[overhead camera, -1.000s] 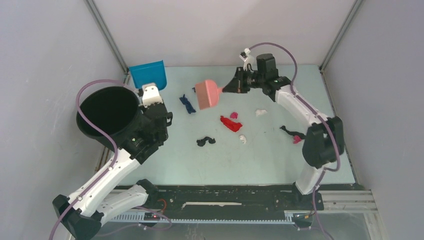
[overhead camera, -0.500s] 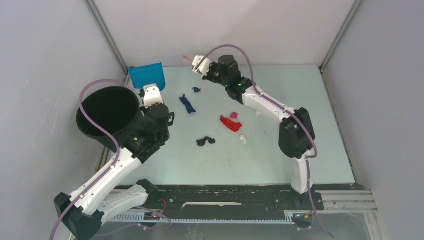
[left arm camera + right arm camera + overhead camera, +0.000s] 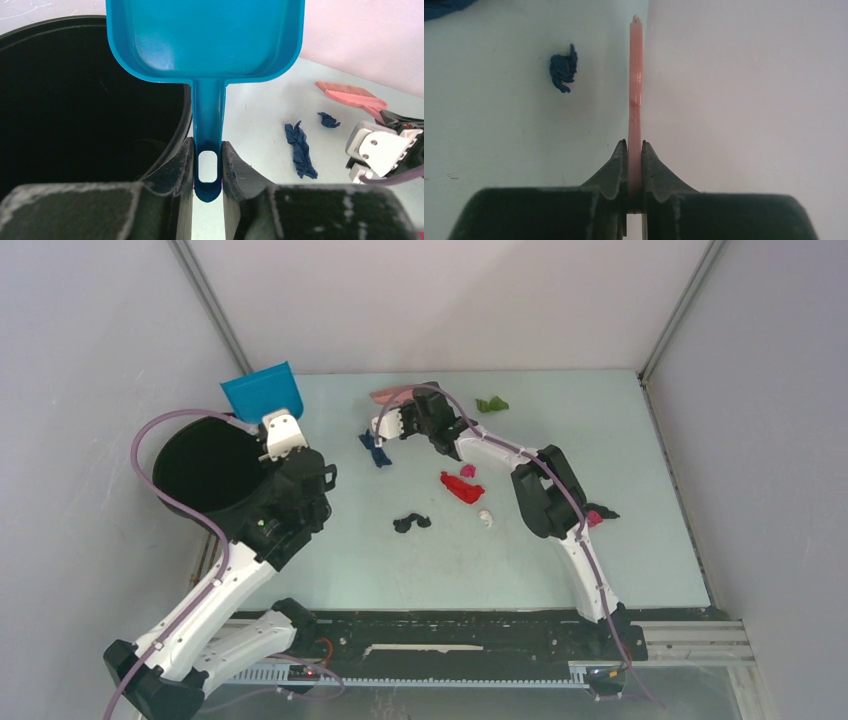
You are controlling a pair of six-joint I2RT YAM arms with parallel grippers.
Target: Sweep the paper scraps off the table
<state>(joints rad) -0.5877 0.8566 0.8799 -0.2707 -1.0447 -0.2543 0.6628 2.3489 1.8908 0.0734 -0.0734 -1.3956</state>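
Sweeping step: right gripper (image 3: 634,150) clamps the pink brush (image 3: 635,75), left gripper (image 3: 207,172) the blue dustpan (image 3: 205,35) by its handle (near the black bin (image 3: 205,465)); next, sweep the paper scraps (image 3: 461,487) with the brush.

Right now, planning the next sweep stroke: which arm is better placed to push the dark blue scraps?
Right. The right gripper is shut on the pink brush, beside a small dark blue scrap; the left gripper holds the blue dustpan by the black bin.
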